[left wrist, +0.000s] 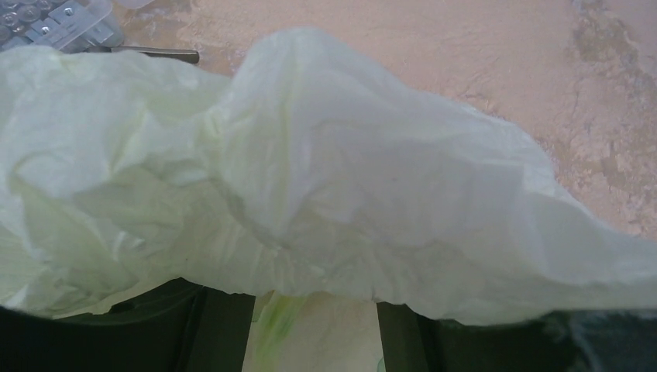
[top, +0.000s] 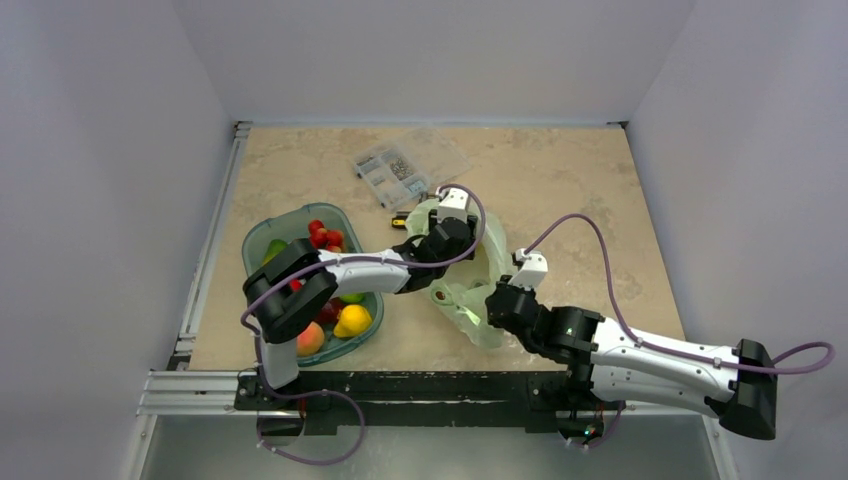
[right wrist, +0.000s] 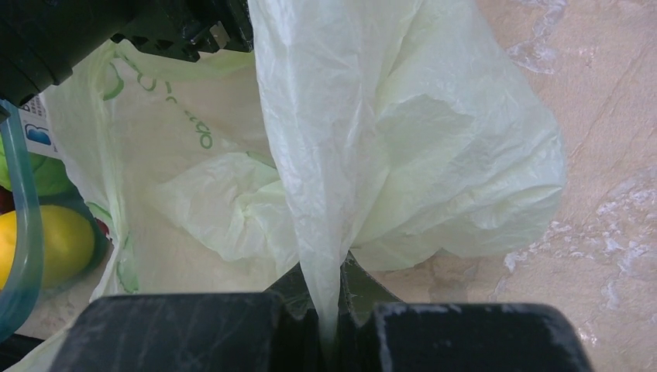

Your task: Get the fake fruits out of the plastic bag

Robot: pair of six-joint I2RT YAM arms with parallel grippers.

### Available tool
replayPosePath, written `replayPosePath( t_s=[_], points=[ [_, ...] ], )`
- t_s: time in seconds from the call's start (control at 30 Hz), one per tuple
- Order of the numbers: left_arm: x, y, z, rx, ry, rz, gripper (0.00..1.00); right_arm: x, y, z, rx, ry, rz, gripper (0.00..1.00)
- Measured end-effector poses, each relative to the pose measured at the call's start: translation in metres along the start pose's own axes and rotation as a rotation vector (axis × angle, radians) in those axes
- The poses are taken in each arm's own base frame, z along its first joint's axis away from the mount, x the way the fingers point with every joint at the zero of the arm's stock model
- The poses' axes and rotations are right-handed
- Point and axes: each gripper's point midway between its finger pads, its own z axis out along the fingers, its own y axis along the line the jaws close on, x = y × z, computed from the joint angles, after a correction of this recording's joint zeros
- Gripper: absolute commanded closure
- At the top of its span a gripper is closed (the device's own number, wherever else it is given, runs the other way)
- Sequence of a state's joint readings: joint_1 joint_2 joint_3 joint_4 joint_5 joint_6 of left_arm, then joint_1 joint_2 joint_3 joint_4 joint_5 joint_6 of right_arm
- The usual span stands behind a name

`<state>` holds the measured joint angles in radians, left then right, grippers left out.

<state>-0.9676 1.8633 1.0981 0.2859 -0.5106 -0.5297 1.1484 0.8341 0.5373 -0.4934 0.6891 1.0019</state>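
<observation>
At the left, the teal oval tray [top: 247, 252] holds the fake fruits [top: 352, 320] that show, a yellow one at its near right side, along with the strawberry cluster [top: 322, 236] and the peach [top: 310, 340]. The left gripper [left wrist: 314, 325] reaches right, across the tray, to the far side of the plastic bag [top: 475, 300]. Its jaws stand well apart with bag film draped over them and across the gap. I cannot tell whether they bear on the film. The bag lies crumpled at mid-table between the two grippers. At its right edge, the right gripper [right wrist: 329, 318] has its jaws closed tight on a gathered strip of film.

A small dark fruit still shows inside the bag in the top view, so the emptying is not finished. The next move likely calls for lifting or spreading the film to get at that piece. The clear parts organiser [top: 405, 165] sits just beyond the bag, and the left forearm hangs over the tray, crowding any drop there.
</observation>
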Motion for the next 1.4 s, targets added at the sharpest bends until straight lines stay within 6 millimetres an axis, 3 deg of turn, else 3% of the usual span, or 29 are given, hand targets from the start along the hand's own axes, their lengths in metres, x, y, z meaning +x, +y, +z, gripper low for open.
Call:
replayPosePath(
  t_s=[0.43, 0.5, 0.73, 0.8, 1.0, 1.2, 1.3, 1.4],
  points=[
    [0.026, 0.017, 0.004, -0.051, 0.102, 0.111, 0.26, 0.001, -0.002, 0.0, 0.007, 0.005, -0.007, 1.0],
    [0.032, 0.019, 0.002, -0.028, 0.145, 0.11, 0.31, 0.001, -0.002, 0.0, 0.006, 0.004, -0.007, 1.0],
    [0.034, 0.037, -0.009, 0.121, 0.235, 0.013, 0.92, 0.005, -0.001, 0.004, 0.013, 0.013, -0.015, 1.0],
    [0.024, 0.04, -0.014, 0.157, 0.235, -0.012, 0.98, 0.008, -0.002, 0.006, 0.024, 0.02, -0.025, 1.0],
    [-0.013, 0.016, -0.051, 0.334, 0.218, -0.047, 1.0, 0.016, -0.008, 0.011, 0.065, 0.04, -0.043, 1.0],
    [-0.033, -0.001, -0.097, 0.473, 0.247, -0.042, 1.0, 0.021, -0.025, 0.015, 0.173, 0.042, -0.04, 1.0],
    [-0.04, 0.004, -0.115, 0.478, 0.241, -0.032, 1.0, 0.02, -0.035, 0.016, 0.257, 0.03, -0.034, 1.0],
    [-0.049, 0.027, -0.126, 0.387, 0.191, -0.017, 1.0, 0.019, -0.043, 0.017, 0.318, 0.013, -0.029, 1.0]
  ],
)
